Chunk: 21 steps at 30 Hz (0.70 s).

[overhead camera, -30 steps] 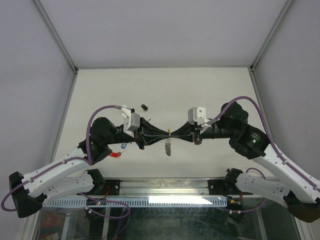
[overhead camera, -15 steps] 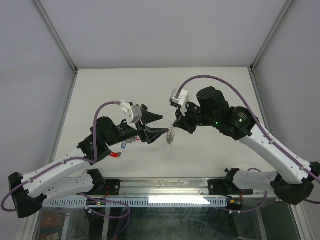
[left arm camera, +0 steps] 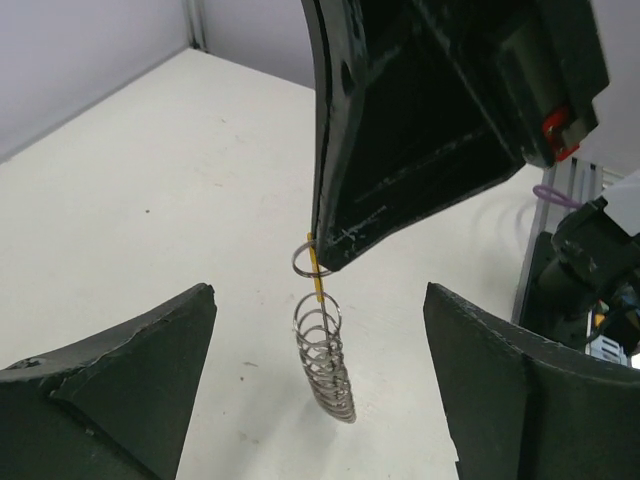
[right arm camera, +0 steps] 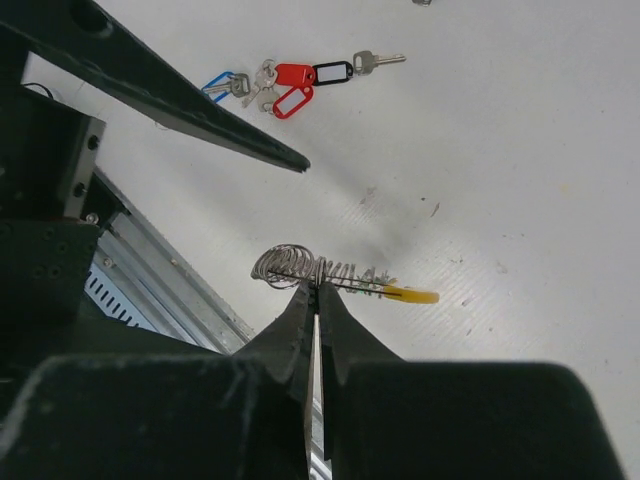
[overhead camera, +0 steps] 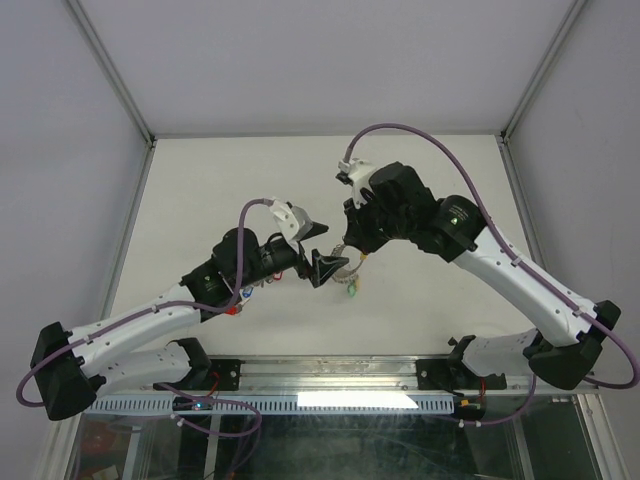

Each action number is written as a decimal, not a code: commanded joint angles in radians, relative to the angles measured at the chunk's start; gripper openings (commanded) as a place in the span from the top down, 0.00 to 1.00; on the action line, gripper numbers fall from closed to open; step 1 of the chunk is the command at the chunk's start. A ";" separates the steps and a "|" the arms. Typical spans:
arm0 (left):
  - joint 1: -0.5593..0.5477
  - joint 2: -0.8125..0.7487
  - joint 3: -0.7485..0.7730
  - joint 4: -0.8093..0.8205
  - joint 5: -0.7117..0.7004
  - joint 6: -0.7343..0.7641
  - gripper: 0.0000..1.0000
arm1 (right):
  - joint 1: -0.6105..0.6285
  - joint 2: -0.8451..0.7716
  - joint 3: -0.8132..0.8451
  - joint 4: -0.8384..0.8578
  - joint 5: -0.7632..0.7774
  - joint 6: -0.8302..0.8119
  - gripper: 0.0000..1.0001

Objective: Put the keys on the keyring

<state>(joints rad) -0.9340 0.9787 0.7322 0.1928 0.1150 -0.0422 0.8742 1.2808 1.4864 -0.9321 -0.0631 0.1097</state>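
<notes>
In the top view, the left claw (overhead camera: 328,250) is seen with its jaws spread wide and nothing gripped between them. The right claw (overhead camera: 351,254) is pointed down just beyond the left claw's tips, and its jaws are pressed closed on the keyring (overhead camera: 350,282). The keyring hangs below the right tips as a short run of wire loops. The keys (overhead camera: 240,298), with red and blue tags, are seen on the table (overhead camera: 200,190) behind the left claw, beside that arm's wrist and well apart from the right claw.

In the left wrist view, the left claw (left arm camera: 315,292) is shown by its two fingers (left arm camera: 120,380), set far apart at either side. The right claw (left arm camera: 326,262) comes in from above, midway between them, nipped on the top loop. The keyring (left arm camera: 325,365) dangles under those tips, centred in the gap and touched by neither left finger. A yellow tag (left arm camera: 317,282) is seen among the upper loops. The lowest loop hangs clear of the table.

In the right wrist view, the right claw (right arm camera: 315,292) is closed to a sliver. The keyring (right arm camera: 295,268) lies across its tips, with the yellow tag (right arm camera: 408,294) jutting to the right of them. Farther ahead and to the left, the keys (right arm camera: 285,85) rest on the table (right arm camera: 520,150)
</notes>
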 commanded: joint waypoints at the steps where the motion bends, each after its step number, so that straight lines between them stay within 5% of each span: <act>1: 0.007 0.032 0.003 0.074 0.091 0.071 0.17 | 0.002 -0.002 0.076 0.022 0.025 0.097 1.00; 6: 0.005 0.076 0.023 0.048 0.095 0.110 0.26 | 0.003 0.003 0.087 0.021 0.005 0.131 1.00; 21: 0.000 0.137 0.058 -0.007 0.074 0.174 0.73 | 0.000 -0.003 0.097 0.004 -0.018 0.159 1.00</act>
<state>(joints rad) -0.9344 1.1088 0.7372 0.1677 0.1860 0.1013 0.8742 1.2881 1.5223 -0.9516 -0.0643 0.2459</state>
